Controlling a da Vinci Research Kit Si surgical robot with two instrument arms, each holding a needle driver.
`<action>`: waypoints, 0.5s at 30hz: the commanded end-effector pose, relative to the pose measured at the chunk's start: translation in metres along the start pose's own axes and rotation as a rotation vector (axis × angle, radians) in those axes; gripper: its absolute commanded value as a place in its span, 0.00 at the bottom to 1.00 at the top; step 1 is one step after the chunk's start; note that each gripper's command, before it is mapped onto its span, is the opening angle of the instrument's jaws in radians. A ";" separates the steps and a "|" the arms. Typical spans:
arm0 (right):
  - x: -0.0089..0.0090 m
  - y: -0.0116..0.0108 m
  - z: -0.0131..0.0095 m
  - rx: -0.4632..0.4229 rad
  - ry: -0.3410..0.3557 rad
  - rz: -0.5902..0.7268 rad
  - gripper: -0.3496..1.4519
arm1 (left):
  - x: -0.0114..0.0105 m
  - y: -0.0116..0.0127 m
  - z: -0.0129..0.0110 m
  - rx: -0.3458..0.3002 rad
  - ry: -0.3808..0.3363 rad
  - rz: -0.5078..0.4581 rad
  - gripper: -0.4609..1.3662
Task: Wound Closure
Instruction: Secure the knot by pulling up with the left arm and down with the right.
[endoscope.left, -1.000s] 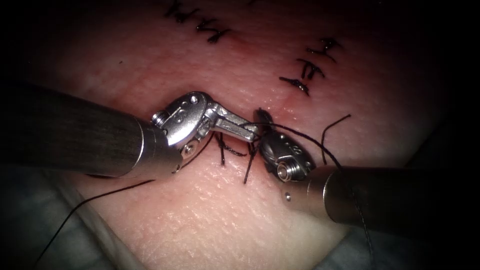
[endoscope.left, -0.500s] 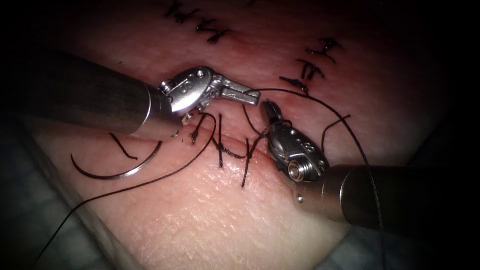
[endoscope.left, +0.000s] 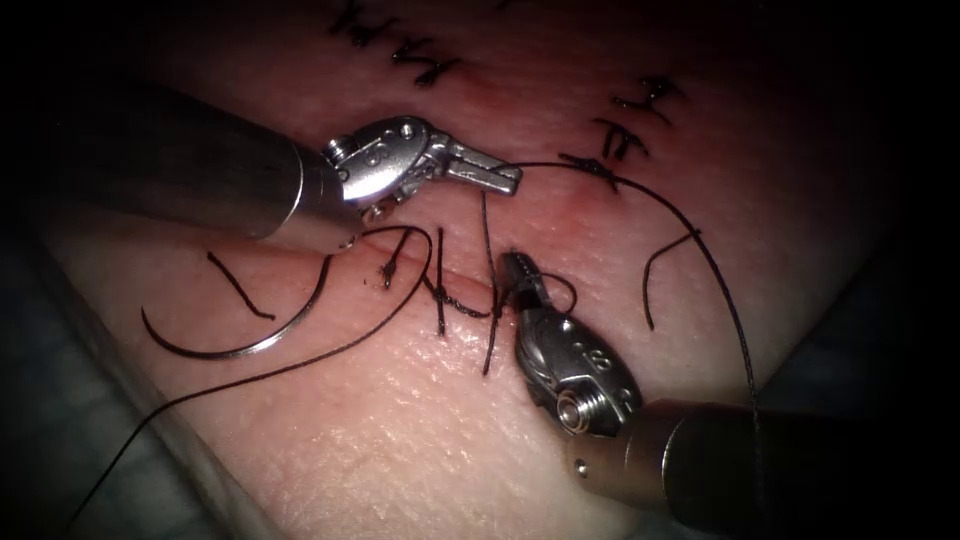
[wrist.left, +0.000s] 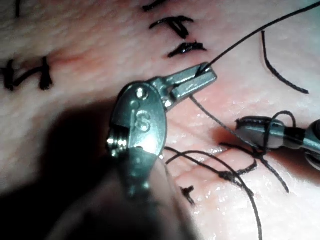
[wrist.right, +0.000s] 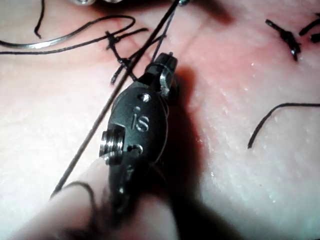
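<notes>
My left tool (endoscope.left: 505, 182) lies on the far side of the cut (endoscope.left: 300, 262), its jaws shut on the black thread (endoscope.left: 700, 250); the left wrist view shows the strand leaving its tip (wrist.left: 207, 75). From there one strand drops to the knot (endoscope.left: 440, 295) on the cut. My right tool (endoscope.left: 508, 263) reaches in from the front right, jaws shut, with a loop of thread wound round them (wrist.right: 167, 59). The curved needle (endoscope.left: 240, 350) lies loose on the tissue to the left, held by neither tool and not in the tissue.
Finished stitches (endoscope.left: 615, 140) sit at the back right and others (endoscope.left: 420, 60) at the back. Cut ends of thread (endoscope.left: 655, 270) lie right of the tools and one (endoscope.left: 240, 290) near the needle. Grey drape (endoscope.left: 60, 430) borders the tissue at front left.
My left tool has lifted away toward the back with the thread, uncovering the needle. My right tool has drawn down toward the front, the loop staying round its jaws.
</notes>
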 end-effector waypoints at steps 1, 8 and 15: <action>0.0000 -0.0001 -0.0002 0.007 0.000 -0.001 0.00 | -0.0001 -0.0006 -0.0001 0.007 -0.007 0.000 0.06; -0.0001 -0.0006 -0.0012 0.032 -0.001 -0.004 0.00 | -0.0010 -0.0042 -0.0008 0.026 -0.022 -0.001 0.06; -0.0002 -0.0017 -0.0033 0.094 -0.018 -0.004 0.00 | -0.0010 -0.0058 -0.0008 0.039 -0.037 -0.002 0.06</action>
